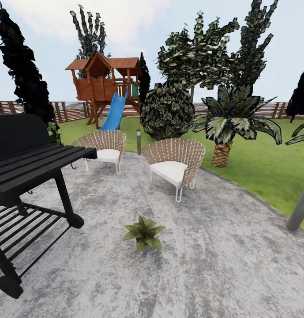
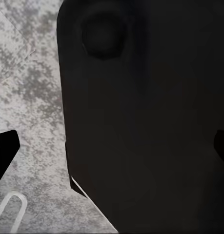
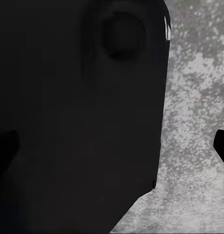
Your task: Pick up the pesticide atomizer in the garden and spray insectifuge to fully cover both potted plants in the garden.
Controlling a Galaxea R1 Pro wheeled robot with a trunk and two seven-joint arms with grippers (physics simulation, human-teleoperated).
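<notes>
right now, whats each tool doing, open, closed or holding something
Left tool: cannot be told; the left wrist view shows dark fingertips at its edges, over patio.
Right tool: cannot be told; same in the right wrist view, fingertips.

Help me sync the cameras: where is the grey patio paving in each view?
Head view: patio paving lies across the foreground, under the potted plant.
Left wrist view: paving beside a dark robot part.
Right wrist view: paving beside a similar dark part.
Shared landmark: its grey mottling.
</notes>
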